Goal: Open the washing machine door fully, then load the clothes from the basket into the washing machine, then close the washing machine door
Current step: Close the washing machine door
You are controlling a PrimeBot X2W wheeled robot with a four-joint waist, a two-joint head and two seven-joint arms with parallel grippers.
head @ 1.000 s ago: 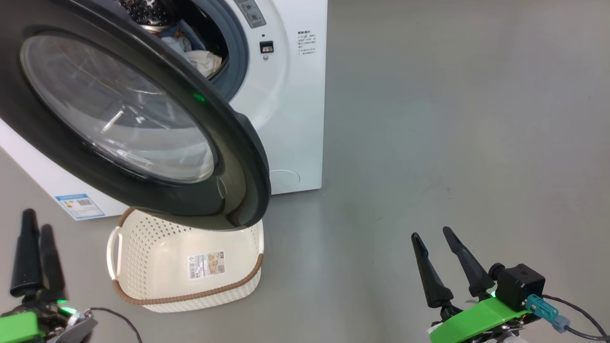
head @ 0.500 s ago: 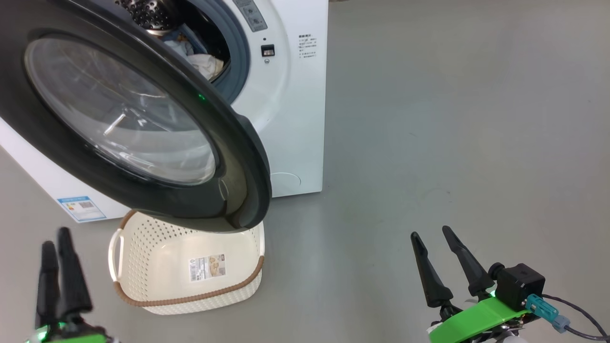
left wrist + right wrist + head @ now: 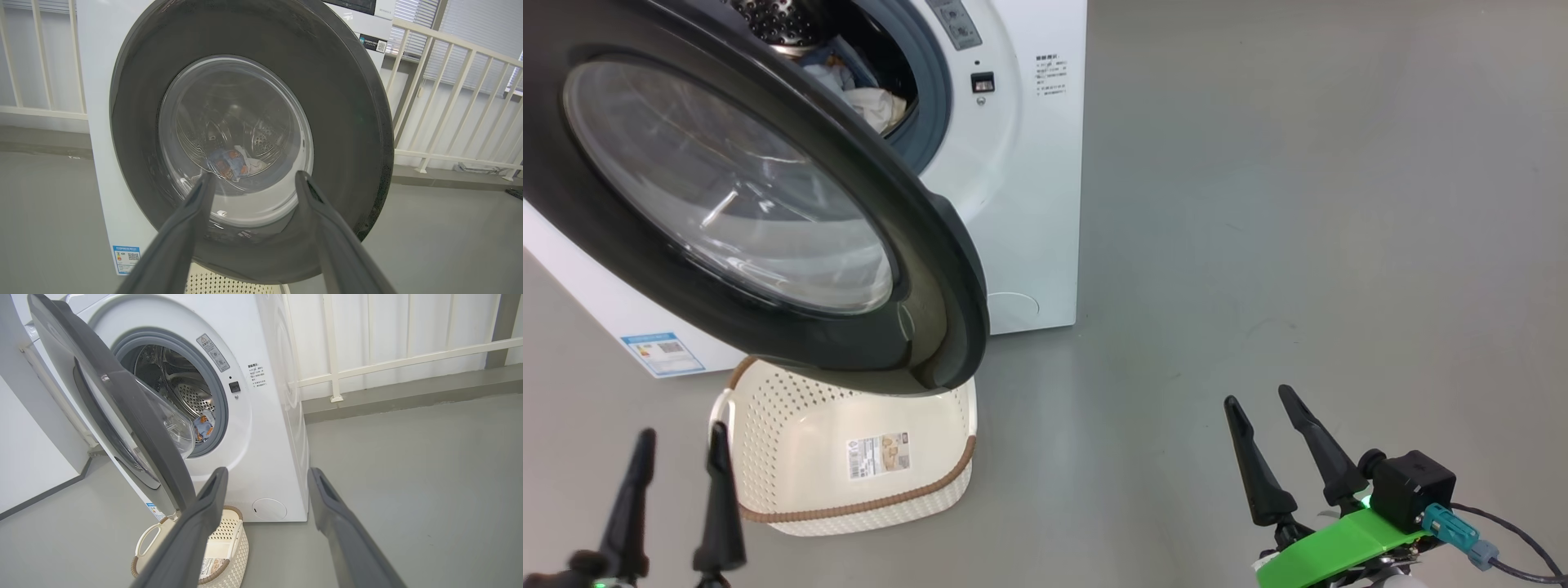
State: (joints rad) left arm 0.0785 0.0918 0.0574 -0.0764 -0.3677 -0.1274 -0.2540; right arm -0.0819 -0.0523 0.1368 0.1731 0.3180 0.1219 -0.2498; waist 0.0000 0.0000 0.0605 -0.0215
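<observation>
The washing machine (image 3: 1021, 204) stands at the upper left with its black-rimmed door (image 3: 915, 237) swung partway out, hanging over the basket (image 3: 768, 408). The clothes (image 3: 870, 102) lie inside the drum, blue with bears and some white cloth; they also show through the glass (image 3: 233, 163). Only a label lies in the cream basket (image 3: 235, 539) on the floor. My left gripper (image 3: 681, 433) is open at the lower left, beside the basket's left handle, facing the door (image 3: 339, 122). My right gripper (image 3: 1258, 398) is open over bare floor at the lower right, holding nothing.
Grey floor stretches to the right of the machine. A white railing (image 3: 449, 102) runs behind and beside the machine, and a white wall panel (image 3: 28, 449) stands at its left. A round flap (image 3: 263, 508) sits at the machine's lower corner.
My left gripper has shifted right toward the basket and turned, so its two fingers now show spread side by side. The right gripper and the door have stayed put.
</observation>
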